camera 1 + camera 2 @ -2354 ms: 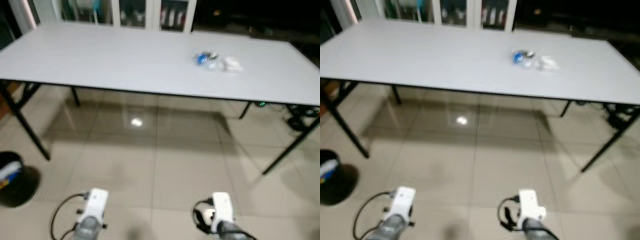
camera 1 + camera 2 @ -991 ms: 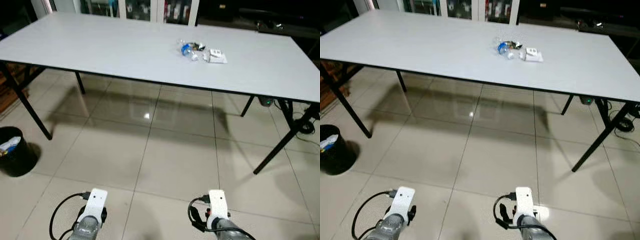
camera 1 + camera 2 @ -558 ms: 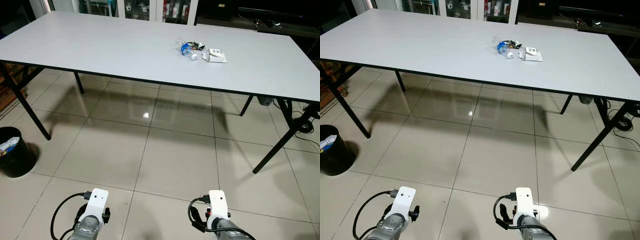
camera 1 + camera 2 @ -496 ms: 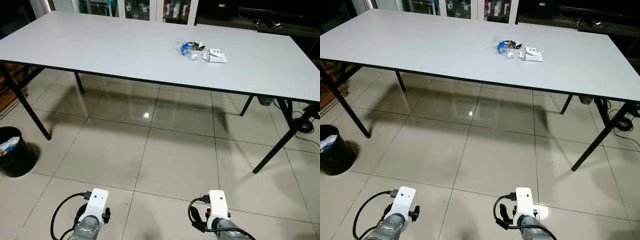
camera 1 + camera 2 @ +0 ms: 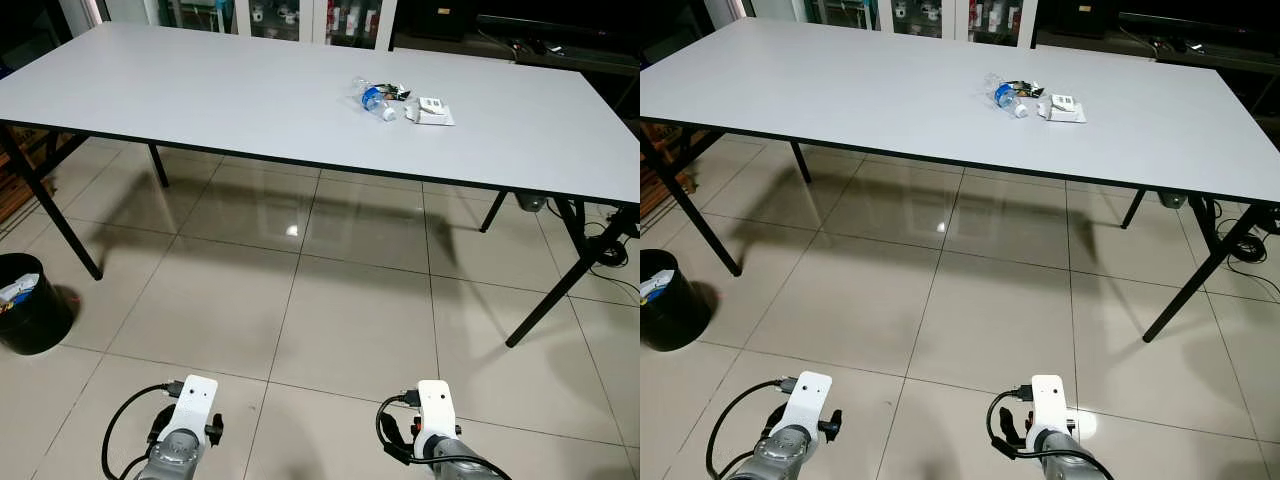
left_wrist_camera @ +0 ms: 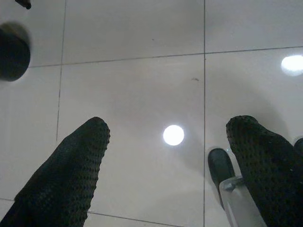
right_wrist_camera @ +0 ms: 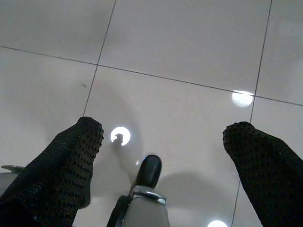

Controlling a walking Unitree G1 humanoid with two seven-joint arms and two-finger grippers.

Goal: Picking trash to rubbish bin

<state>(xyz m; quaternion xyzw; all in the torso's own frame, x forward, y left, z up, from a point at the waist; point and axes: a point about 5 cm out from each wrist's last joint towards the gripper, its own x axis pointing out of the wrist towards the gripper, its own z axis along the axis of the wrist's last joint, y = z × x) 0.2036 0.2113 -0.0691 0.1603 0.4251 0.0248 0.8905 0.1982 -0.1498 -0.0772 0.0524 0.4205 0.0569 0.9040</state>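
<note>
standing back from a long white table [image 5: 200, 90], the robot looks down across a pale tiled floor [image 5: 330, 310] toward it. the trash sits together on the table's far right half: a crushed clear plastic bottle with a blue label [image 5: 373, 97] lying on its side, a small dark wrapper [image 5: 397, 94] touching it on the far side, and a flat white packet [image 5: 432, 110] just beside them to the right. the table stands on thin black legs [image 5: 60, 225], and glass-fronted cabinets [image 5: 290, 14] line the wall behind it. some black cables [image 5: 610, 240] lie on the floor under the table's right end.

the rubbish bin [image 5: 30, 318] is a round black one on the floor at the far left, well apart from the trash and nearer the robot than the table; something white and coloured shows in its mouth.

both arms hang low at the bottom of the head views, their white wrist housings with looped black cables over the tiles. the left pincer [image 6: 170, 156] points down at bare floor, its two black textured fingers [image 6: 71, 175] spread wide with nothing between them; the bin shows as a dark round shape at the edge of that view. the right pincer [image 7: 161, 156] likewise hangs over the tiles, fingers [image 7: 61, 170] wide apart and holding nothing. ceiling lights reflect as bright spots on the glossy floor.
</note>
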